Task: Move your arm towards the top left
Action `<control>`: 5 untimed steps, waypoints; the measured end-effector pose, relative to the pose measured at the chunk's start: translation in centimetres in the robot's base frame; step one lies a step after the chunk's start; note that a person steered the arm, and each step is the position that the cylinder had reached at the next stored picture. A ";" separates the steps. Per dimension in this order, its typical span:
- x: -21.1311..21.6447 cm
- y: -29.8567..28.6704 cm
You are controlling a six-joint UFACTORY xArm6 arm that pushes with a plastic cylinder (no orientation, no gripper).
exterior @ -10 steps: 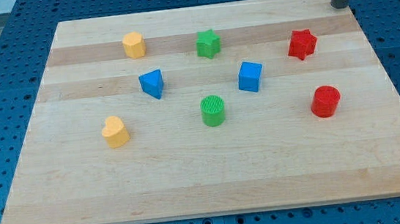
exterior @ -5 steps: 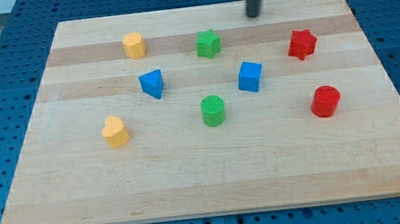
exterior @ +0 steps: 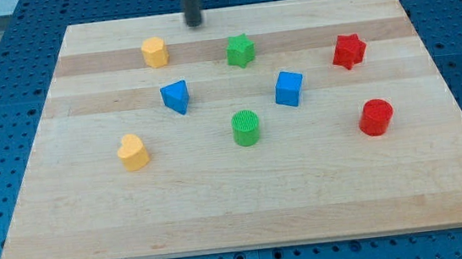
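My tip (exterior: 194,23) rests on the wooden board (exterior: 221,198) near its top edge, left of centre. It stands up and to the right of the yellow hexagon block (exterior: 154,52) and up and to the left of the green star block (exterior: 240,50). It touches no block.
Also on the board are a blue triangular block (exterior: 176,96), a blue cube (exterior: 289,88), a green cylinder (exterior: 246,128), a yellow heart block (exterior: 133,152), a red star block (exterior: 348,51) and a red cylinder (exterior: 375,117). Blue perforated table surrounds the board.
My tip has slid left along the board's top edge, from the top right corner to above the yellow hexagon and green star. No block has moved.
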State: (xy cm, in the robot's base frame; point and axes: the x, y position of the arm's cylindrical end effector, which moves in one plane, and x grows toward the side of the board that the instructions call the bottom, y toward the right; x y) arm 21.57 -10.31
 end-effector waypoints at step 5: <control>-0.1 -9.0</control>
